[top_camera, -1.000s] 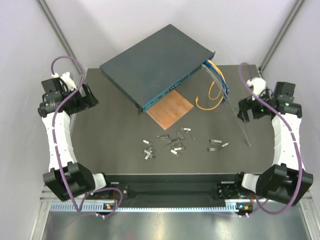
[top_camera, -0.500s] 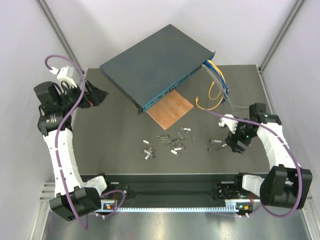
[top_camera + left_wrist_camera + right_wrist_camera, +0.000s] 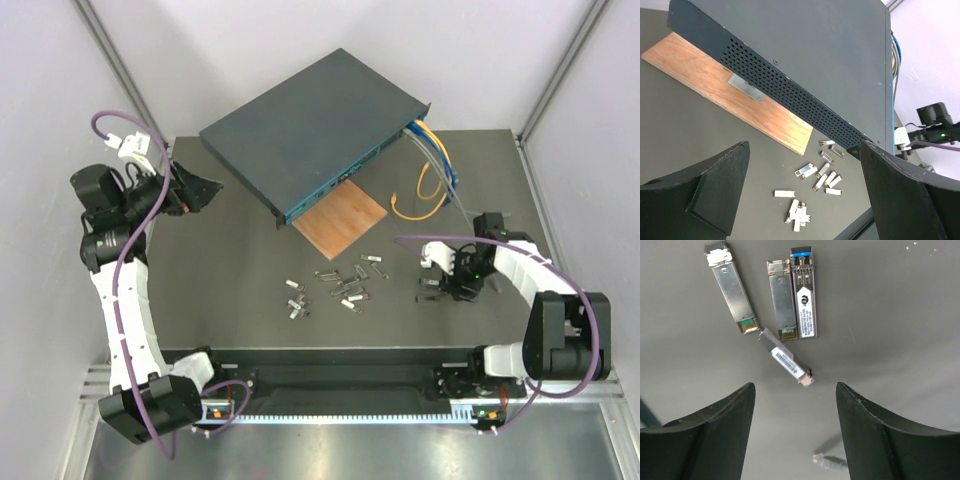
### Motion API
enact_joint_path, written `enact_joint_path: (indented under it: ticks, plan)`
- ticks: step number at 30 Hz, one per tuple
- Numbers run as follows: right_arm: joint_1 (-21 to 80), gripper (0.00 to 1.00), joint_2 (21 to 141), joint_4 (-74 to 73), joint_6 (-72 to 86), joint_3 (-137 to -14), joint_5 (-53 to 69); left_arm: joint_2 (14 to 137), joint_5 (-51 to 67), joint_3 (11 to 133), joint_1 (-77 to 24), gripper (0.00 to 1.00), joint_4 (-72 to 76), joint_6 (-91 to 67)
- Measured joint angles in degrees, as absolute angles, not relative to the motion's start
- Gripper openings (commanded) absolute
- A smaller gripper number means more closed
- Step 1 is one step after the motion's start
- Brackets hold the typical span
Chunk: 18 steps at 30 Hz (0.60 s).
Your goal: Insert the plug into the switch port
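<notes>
Hovering released, the right hand (image 3: 794, 390) faces a barcode-labelled plug (image 3: 786, 360); its print is unreadable.

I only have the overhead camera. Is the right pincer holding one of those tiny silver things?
Observer: No. Its wrist camera shows the right pincer open and empty, over four plugs lying flat.
Operator: Are they all alike?
Observer: Only the blue-tipped plug has a blue end.
Operator: And the other arm?
Observer: The left pincer is open too, facing the switch, whose side wall is full of small holes.
</notes>
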<state>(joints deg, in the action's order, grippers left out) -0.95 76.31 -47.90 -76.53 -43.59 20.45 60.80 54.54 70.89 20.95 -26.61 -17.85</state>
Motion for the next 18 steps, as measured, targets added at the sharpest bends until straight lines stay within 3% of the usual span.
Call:
enact_joint_path:
  ticks: [6,9,13,17,18]
  plan:
    - [1.39,0.54,78.76,-42.5,-77.8,-40.8,18.28,60.77,54.94,70.32,20.91,0.94,-25.39,-19.31]
    - [1.87,0.45,78.74,-41.89,-78.46,-40.38,17.76,60.77,55.24,70.28,20.67,0.91,-24.6,-20.05]
    - [2.63,0.2,77.97,-40.88,-79.44,-39.42,17.02,60.77,54.98,70.26,19.33,0.9,-23.81,-20.71]
    - [2.83,0.0,77.62,-40.91,-79.94,-39.38,16.45,60.77,54.11,70.26,17.87,0.89,-23.49,-20.78]
    - [2.83,0.0,77.52,-41.06,-80.01,-39.42,16.36,60.77,54.06,70.26,17.67,0.9,-23.4,-20.88]
